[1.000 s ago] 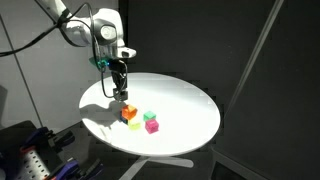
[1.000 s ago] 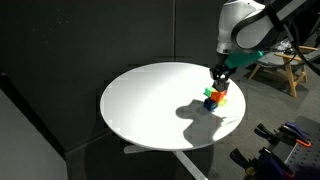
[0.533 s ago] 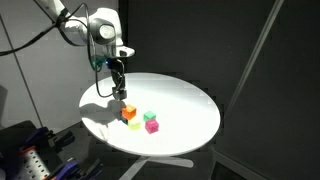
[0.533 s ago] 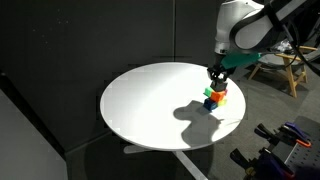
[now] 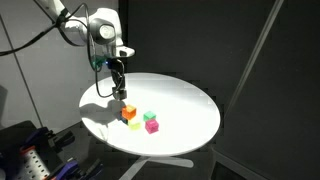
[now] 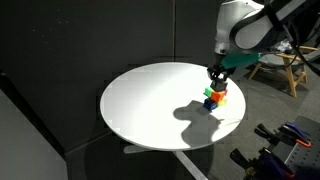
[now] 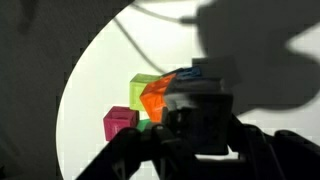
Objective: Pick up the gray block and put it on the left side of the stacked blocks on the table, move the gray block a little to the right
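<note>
1 gray block point(image 7: 198, 105) | gripped in claw point(image 5: 120, 94) (near stacked blocks point(image 5: 128, 113))

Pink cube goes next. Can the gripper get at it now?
Probably not yet: the gripper is shut on the gray block. The pink cube itself lies uncovered on the table.

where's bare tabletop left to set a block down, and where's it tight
Bare: the wide white table from the magenta cube across to the opposite rim. Crowded: near one edge, where the orange cube, yellow cube and green cube cluster, with the gripper holding the gray block close over them.
</note>
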Tool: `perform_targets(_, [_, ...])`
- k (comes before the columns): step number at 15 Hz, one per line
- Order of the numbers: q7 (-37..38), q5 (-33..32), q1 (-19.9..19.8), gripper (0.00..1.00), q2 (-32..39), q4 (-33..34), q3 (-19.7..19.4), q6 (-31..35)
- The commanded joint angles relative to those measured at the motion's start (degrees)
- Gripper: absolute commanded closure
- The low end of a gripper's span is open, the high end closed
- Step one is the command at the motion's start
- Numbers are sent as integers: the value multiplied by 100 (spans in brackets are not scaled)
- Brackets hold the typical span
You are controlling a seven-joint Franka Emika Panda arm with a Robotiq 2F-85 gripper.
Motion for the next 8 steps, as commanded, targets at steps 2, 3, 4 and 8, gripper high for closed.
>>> perform_targets(2, [-116, 126, -14, 74, 13, 53, 24, -103])
perform_targets(3, [-140, 146, -9, 74, 19, 65, 28, -134])
perform_targets(4, [-171, 169, -2, 74, 18, 80, 36, -177])
perform_targets(8, [-210, 154, 30, 74, 31, 103, 87, -264])
